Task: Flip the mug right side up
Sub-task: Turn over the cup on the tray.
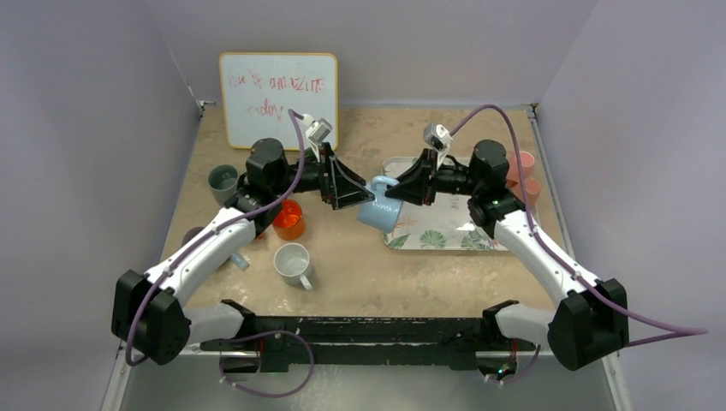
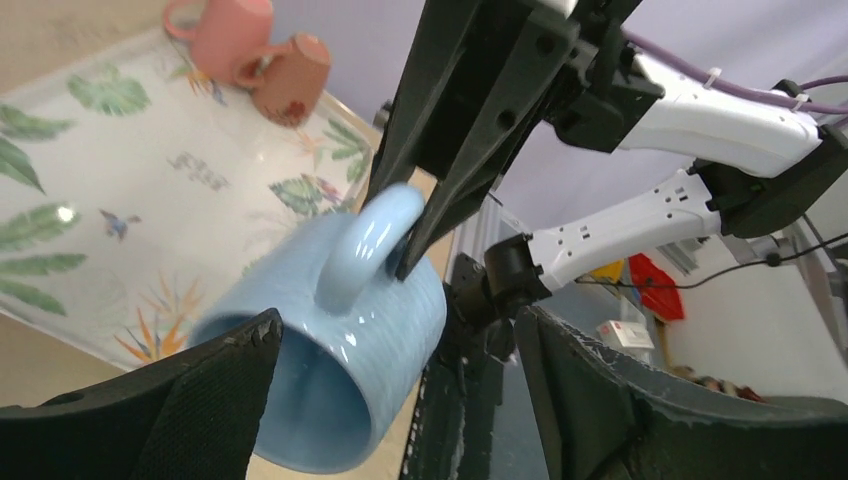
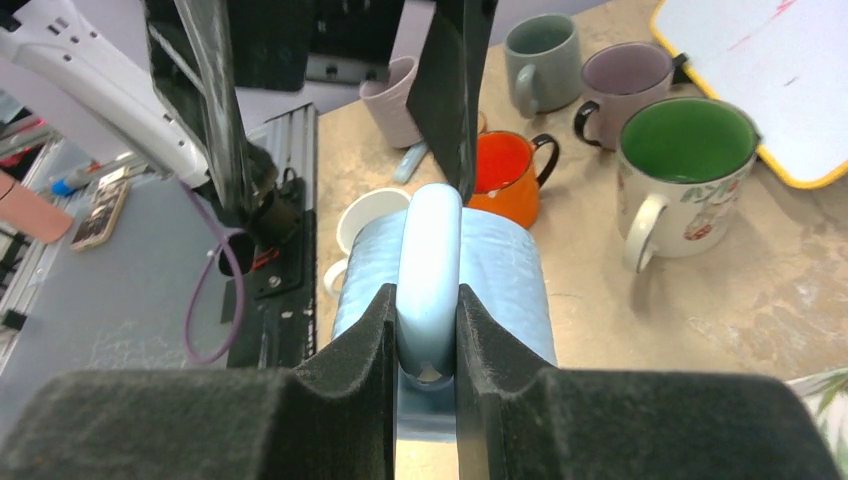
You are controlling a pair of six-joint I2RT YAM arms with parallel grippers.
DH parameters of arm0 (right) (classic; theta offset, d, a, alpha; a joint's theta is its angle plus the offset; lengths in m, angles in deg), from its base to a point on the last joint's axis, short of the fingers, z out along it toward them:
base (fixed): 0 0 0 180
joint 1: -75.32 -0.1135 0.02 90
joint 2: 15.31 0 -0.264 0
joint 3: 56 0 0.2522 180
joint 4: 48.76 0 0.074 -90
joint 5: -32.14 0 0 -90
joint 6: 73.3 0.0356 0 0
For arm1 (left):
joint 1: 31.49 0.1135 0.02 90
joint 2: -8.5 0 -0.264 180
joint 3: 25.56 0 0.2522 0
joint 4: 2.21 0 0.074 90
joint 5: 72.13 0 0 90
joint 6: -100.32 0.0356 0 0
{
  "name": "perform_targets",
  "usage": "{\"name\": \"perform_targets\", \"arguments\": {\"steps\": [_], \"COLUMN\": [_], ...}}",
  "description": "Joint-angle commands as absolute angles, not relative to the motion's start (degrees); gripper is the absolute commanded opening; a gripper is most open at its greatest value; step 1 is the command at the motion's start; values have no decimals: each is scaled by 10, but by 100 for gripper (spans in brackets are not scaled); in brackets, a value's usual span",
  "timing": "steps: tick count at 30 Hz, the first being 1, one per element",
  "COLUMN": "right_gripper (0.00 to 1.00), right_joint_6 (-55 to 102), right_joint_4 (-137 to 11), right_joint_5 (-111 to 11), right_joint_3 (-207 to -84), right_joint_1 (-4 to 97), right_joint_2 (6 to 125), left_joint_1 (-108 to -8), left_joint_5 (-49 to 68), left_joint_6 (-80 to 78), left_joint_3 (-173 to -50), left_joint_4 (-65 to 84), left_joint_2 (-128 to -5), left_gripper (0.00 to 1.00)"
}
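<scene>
Sand-coloured tabletop [image 1: 360, 257]: bears everything; offers bare ground just left of the tray, probably for the set-down.
White rectangular leaf-print tray [image 1: 445, 233]: lies flat as the landmark here; carries two pink mugs [image 1: 520, 163] at its far right corner, well clear of the work.
Spare mugs: glossy orange mug [image 1: 289, 220], white mug [image 1: 293, 263] and grey mug [image 1: 223, 180], all upright and well left of the tray, away from the turning space.
Pale blue ceramic mug [image 1: 381, 212]: hangs above the tray's left edge, tipped on its side, mouth aimed away from the tray, handle uppermost; judged mid-turn, not yet upright.
Left gripper [image 1: 362, 195]: jaws wide apart, straddling the mug's open end from the side away from the tray; shows a clear gap at one pad, contact at the other unclear; probably poised to take the mug from the right gripper.
Right gripper [image 3: 425, 300]: reaches across the tray, clamped tight on the looped handle [image 3: 430, 240]; likely chosen for a firm hold while rolling the mouth upward.
</scene>
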State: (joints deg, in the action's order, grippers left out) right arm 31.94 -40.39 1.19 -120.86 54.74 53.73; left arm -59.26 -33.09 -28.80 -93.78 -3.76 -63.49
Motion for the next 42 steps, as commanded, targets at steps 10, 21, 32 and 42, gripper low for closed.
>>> {"name": "perform_targets", "arguments": {"steps": [10,21,32,42], "right_gripper": [0,0,0,0], "right_joint_6": [306,392,453,473], "right_joint_4": [-411,-307,-225,-194], "right_joint_5": [73,56,58,64], "right_joint_3": [-1250,-1229,-1217,-1213], "right_joint_1": [504,503,503,500], "right_joint_2": [501,492,514,529], "left_joint_1": [-595,-595,-607,-630], "left_joint_5": [-409,-420,-413,-412], "left_joint_6": [-224,-234,-250,-236], "left_joint_3": [-988,-938,-940,-952], "left_joint_4": [-45,-78,-104,-90], "left_joint_2": [-645,-623,-646,-665], "left_gripper": [62,63,47,12]}}
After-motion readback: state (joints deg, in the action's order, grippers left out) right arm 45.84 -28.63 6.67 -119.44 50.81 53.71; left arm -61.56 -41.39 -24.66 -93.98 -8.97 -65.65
